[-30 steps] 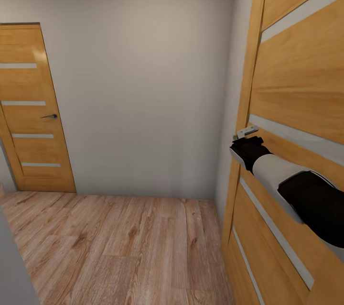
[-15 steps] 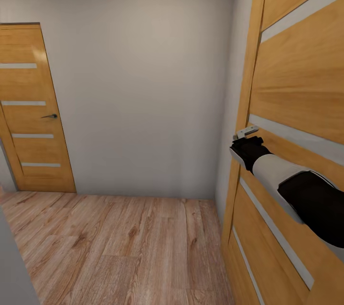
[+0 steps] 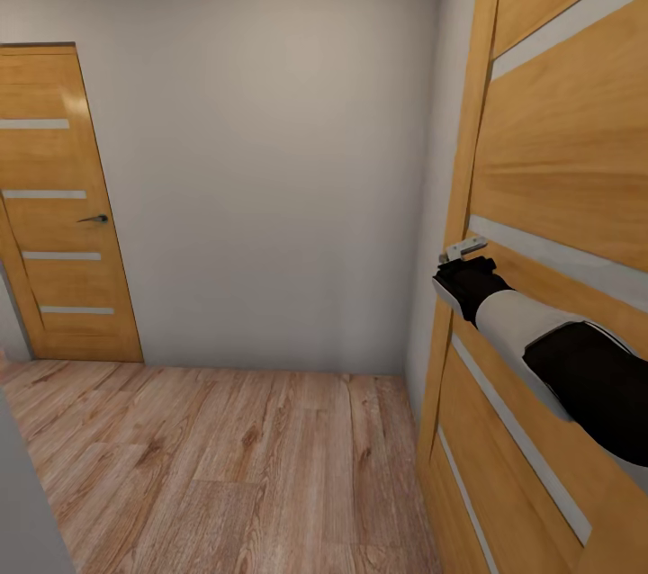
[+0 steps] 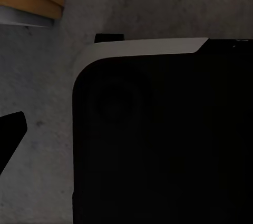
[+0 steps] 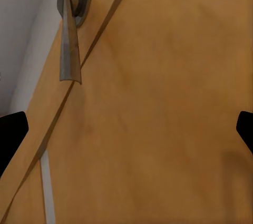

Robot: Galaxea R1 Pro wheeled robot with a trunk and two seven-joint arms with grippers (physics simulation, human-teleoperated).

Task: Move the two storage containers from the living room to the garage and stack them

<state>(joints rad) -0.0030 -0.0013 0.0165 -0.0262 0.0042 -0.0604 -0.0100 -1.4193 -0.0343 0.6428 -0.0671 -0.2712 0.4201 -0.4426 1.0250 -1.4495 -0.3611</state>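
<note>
While the right arm (image 3: 540,349) reaches out at the lower right of the head view, its gripper (image 3: 465,273) sits right up against the near wooden door (image 3: 558,151), just below the lever handle (image 3: 463,246). In the right wrist view the handle (image 5: 70,34) is at upper left and the two dark fingertips (image 5: 11,132) show at the left and right edges, spread wide with only door panel between them. So the right fingers are open and hold nothing.

Left wrist view: mostly a black robot housing with a white edge (image 4: 158,129), one dark fingertip (image 4: 10,134) at the left edge, rough grey surface (image 4: 42,182) behind it. Can't tell how far open the left fingers are.

Further out, light wood plank flooring (image 3: 207,457) runs to a pale wall (image 3: 261,151); a second door with a lever (image 3: 54,205) stands closed at the far left.

No storage containers in these views, so nothing is being carried here. My read: the robot is between rooms, working on opening the near door.

Risks:
- handle is off to one side of the fingers, so closing now would probably grab air or scrape the panel
- arm is tight against the door; pushing forward could jam the wrist
- if the door swings toward the base, the body may block it
</note>
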